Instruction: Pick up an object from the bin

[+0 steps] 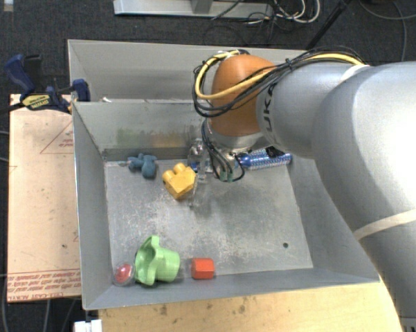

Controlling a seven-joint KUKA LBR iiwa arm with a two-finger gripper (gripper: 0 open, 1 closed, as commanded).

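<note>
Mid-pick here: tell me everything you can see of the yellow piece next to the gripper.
The yellow piece is a small chunky lump with a blocky, angular outline and a paler upper face. It looks matte, like plastic or foam. It lies loose on the floor of the bin, toward the back wall. The gripper stands at its edge on the view's right, and I cannot tell whether they touch. A blue-grey thing lies apart from it on the view's left. Nothing rests on it.

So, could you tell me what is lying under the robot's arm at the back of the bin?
A blue bristly thing pokes out beneath the arm, beside the gripper. Its end toward the gripper is covered by the wrist, so its full shape is hidden.
</note>
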